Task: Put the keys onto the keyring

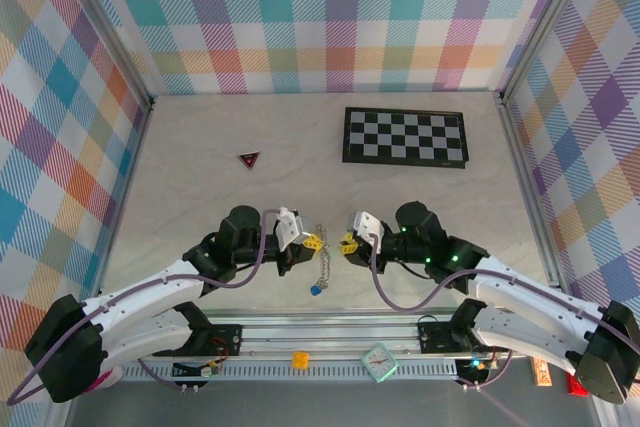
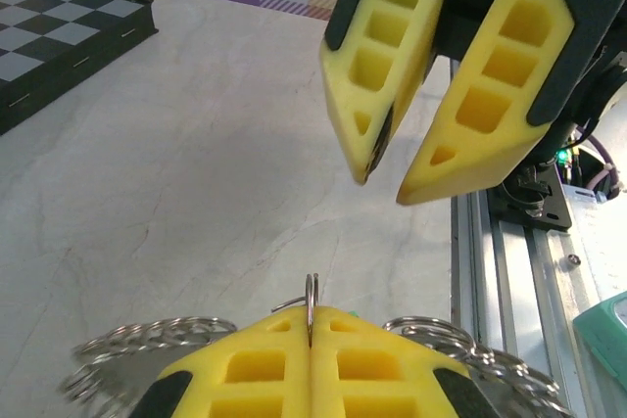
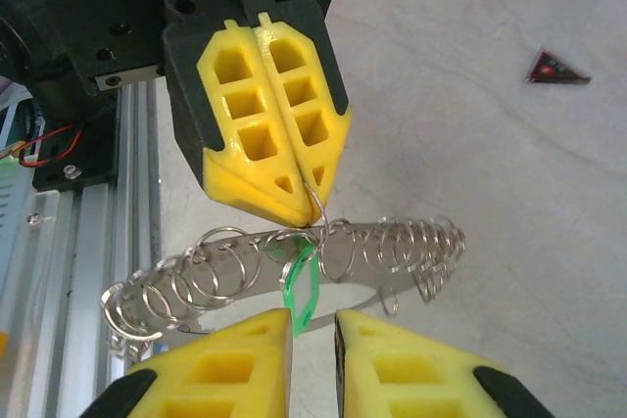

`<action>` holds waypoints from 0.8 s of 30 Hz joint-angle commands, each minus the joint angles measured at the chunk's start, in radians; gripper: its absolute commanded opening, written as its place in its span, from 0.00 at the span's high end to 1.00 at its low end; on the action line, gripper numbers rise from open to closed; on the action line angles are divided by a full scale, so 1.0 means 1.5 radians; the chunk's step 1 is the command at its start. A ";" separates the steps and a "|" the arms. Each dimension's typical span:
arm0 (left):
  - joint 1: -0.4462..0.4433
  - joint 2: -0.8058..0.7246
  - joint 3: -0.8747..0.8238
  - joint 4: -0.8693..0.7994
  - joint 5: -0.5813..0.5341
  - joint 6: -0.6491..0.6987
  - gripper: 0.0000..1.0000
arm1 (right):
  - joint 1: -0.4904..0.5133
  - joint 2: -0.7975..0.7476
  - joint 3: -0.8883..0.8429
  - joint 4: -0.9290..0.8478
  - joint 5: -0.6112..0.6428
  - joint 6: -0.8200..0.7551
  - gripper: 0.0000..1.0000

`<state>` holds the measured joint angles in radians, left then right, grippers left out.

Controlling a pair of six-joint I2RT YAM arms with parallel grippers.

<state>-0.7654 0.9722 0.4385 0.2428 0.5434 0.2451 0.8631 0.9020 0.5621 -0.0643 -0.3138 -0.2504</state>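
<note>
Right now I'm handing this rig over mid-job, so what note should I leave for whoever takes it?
Left pincer: shut on the keyring.
Right pincer: jaws slightly apart beside the mint-green key; no grip visible.
Blue key dangles at the lower end of the chain.
Done: keyring gripped.
To do: whether either key is threaded is unclear; check, then thread.

Pastel plaid walls (image 1: 330,17) enclose a pale, marbled table (image 1: 200,187). A metal rail (image 1: 330,335) lines its near edge.
</note>
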 commanded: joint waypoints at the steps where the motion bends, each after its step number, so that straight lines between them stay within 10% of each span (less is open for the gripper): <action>1: -0.005 -0.008 -0.014 0.057 0.035 0.023 1.00 | -0.003 0.032 0.026 0.028 -0.051 0.016 0.80; 24: -0.005 -0.002 -0.025 0.089 0.081 0.027 1.00 | -0.003 0.096 0.019 0.111 -0.085 0.031 0.84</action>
<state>-0.7654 0.9730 0.4080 0.2996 0.6220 0.2630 0.8631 1.0451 0.5743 0.0673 -0.4309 -0.2165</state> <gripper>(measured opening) 0.045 0.165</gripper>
